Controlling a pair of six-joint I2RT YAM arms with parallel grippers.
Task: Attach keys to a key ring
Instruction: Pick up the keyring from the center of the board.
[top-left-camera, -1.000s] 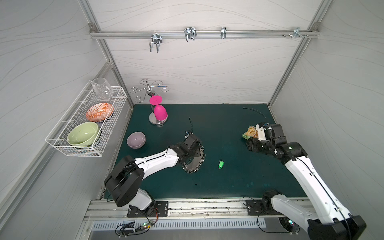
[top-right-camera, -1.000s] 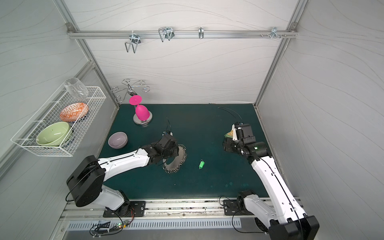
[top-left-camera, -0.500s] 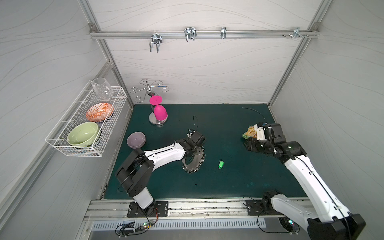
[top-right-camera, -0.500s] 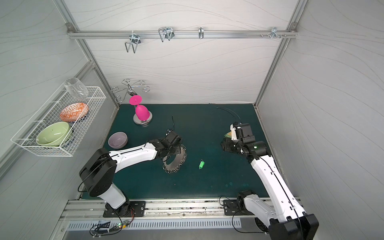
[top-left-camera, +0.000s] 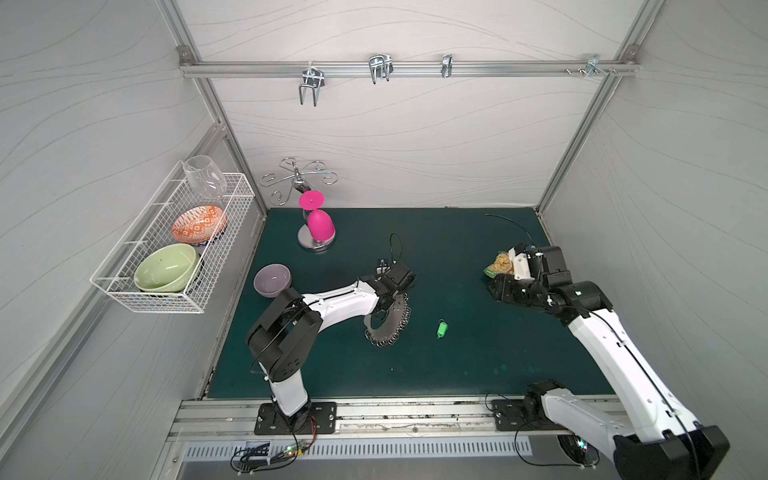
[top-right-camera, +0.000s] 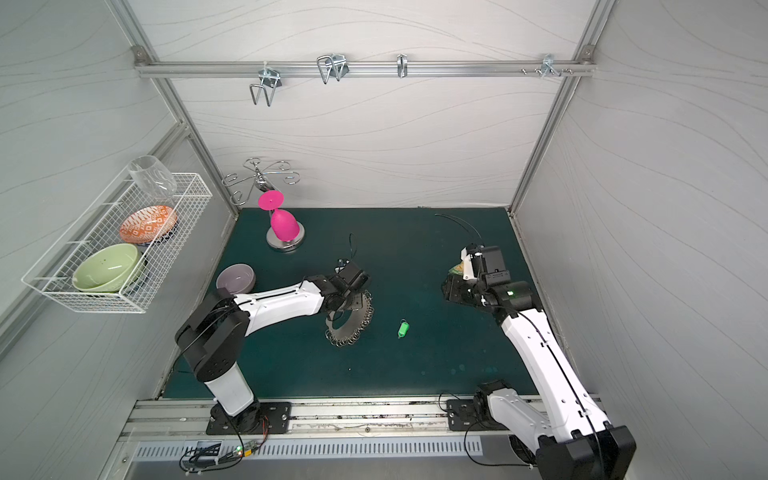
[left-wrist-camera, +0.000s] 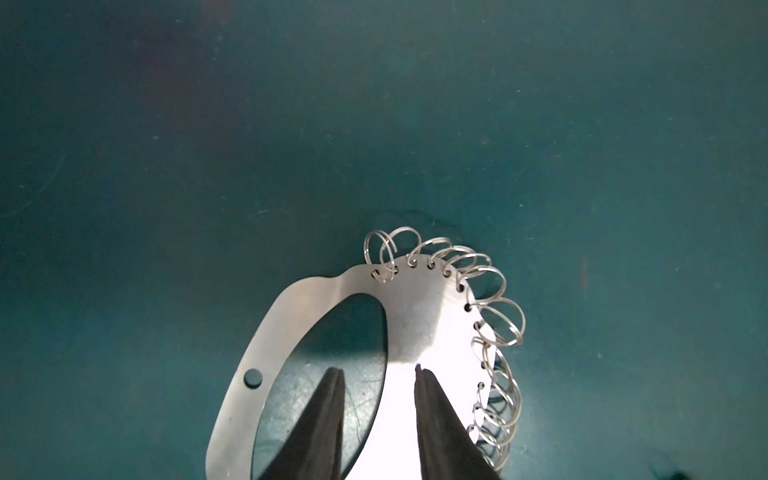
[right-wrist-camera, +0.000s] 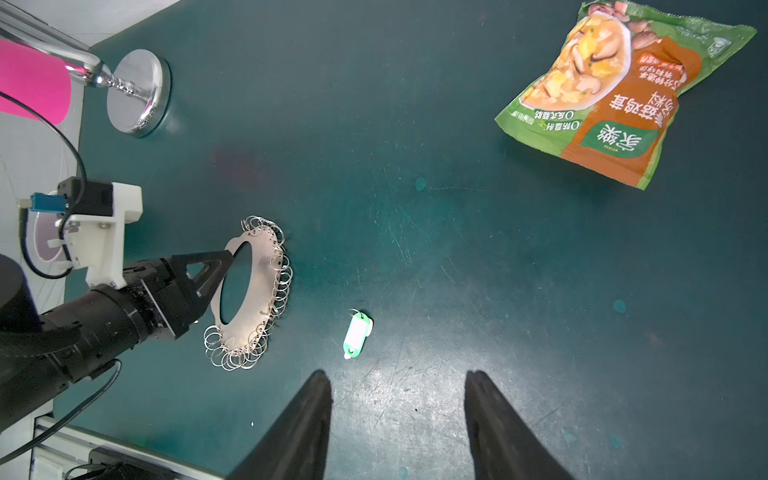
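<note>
The key ring (top-left-camera: 395, 321) is a flat grey oval plate with wire rings along its rim, lying mid-mat in both top views (top-right-camera: 358, 320). My left gripper (left-wrist-camera: 377, 369) is open over it. One fingertip stands in the oval hole, the other over the plate (left-wrist-camera: 415, 307), with the hole's edge between them. The right wrist view shows a left finger meeting the plate (right-wrist-camera: 262, 282). The green key (top-left-camera: 441, 328) lies loose on the mat to the right of the ring (top-right-camera: 402, 328). My right gripper (right-wrist-camera: 398, 374) is open and empty, above the mat short of the key (right-wrist-camera: 356, 334).
A green-orange snack packet (right-wrist-camera: 615, 95) lies beside the right wrist (top-left-camera: 500, 264). A pink glass hangs on a chrome stand (top-left-camera: 318, 226) at the back left. A purple bowl (top-left-camera: 272, 280) sits by the left wall, and a wire basket (top-left-camera: 174, 249) holds bowls there.
The left arm's elbow has swung inward and its wrist has edged toward the back over the ring. The left jaws have narrowed. The right arm has barely moved.
</note>
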